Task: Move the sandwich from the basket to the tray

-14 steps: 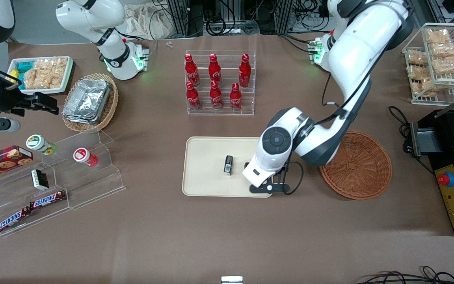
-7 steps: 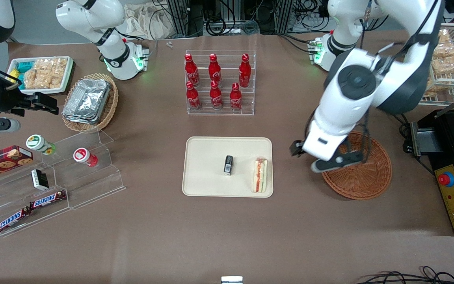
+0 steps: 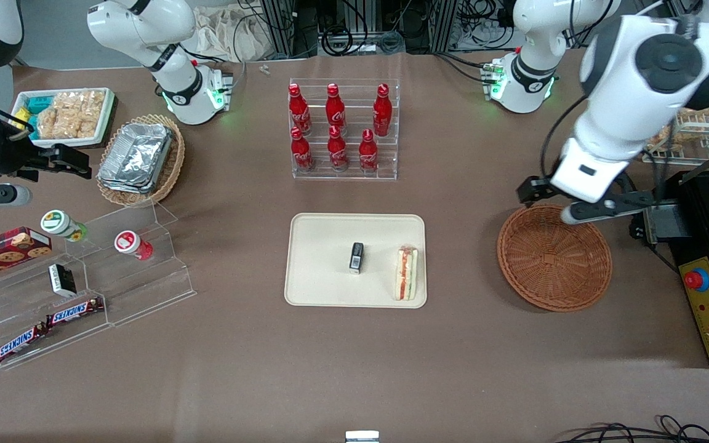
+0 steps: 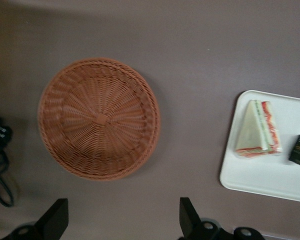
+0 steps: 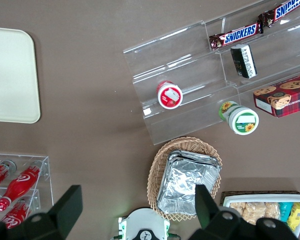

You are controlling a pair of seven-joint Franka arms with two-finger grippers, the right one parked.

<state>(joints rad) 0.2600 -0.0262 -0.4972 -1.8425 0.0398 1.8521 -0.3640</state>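
On the brown bench (image 3: 354, 369), nearest the front camera, the cream tray (image 3: 324, 289) carries the sandwich (image 3: 406, 273) standing on its edge at the tray's side toward the working arm, filling showing red and green. A small black packet (image 3: 356, 257) lies near the tray's middle, apart from the sandwich. Beside the tray toward the working arm sits the reddish-brown wicker basket (image 3: 554, 257), nothing in it. Above the basket's farther rim hangs the tool (image 3: 582, 200), fingers (image 4: 190, 220) spread wide and holding nothing. Farther off, red cola bottles (image 3: 336, 126) stand in a clear rack.
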